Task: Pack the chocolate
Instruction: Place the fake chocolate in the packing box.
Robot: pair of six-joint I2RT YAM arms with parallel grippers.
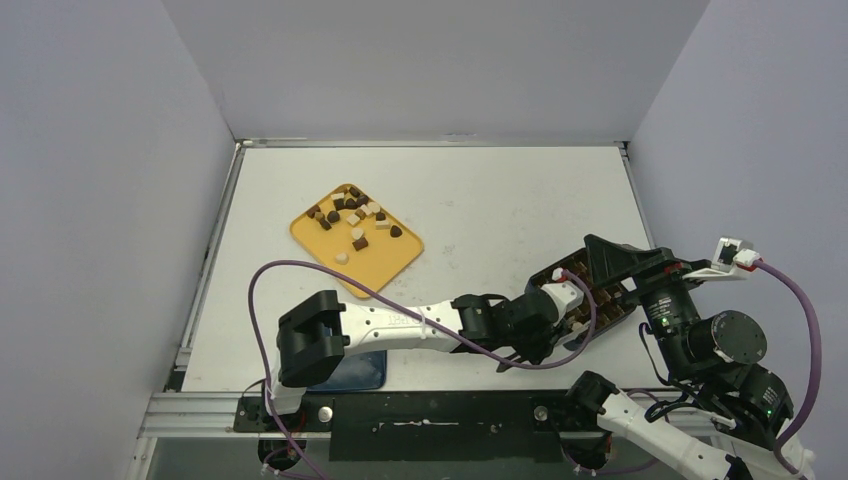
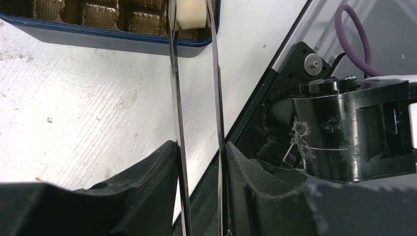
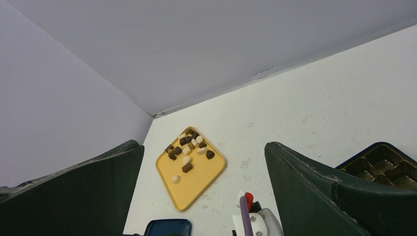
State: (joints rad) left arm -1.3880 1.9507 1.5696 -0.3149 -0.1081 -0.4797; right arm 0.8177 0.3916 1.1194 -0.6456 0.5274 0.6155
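Note:
Several pieces of chocolate point(image 1: 352, 222), dark, light brown and cream-white, lie loose on a yellow tray point(image 1: 385, 268) at the back left, and show too in the right wrist view point(image 3: 189, 147). My left gripper point(image 2: 201, 147) is partly open around long metal tongs point(image 2: 177, 98). The tong tips pinch one cream-white piece point(image 2: 189, 14) over a cell of the dark compartment box point(image 2: 98, 17) at the right point(image 1: 600, 300). My right gripper point(image 3: 204, 145) stands wide open at the box's far end, with the box point(image 3: 388, 164) showing past its right finger.
A blue lid point(image 1: 350, 372) lies at the near table edge beside the left arm's base. The left arm stretches across the front of the table to the box. Purple cables loop over both arms. White walls close in the table.

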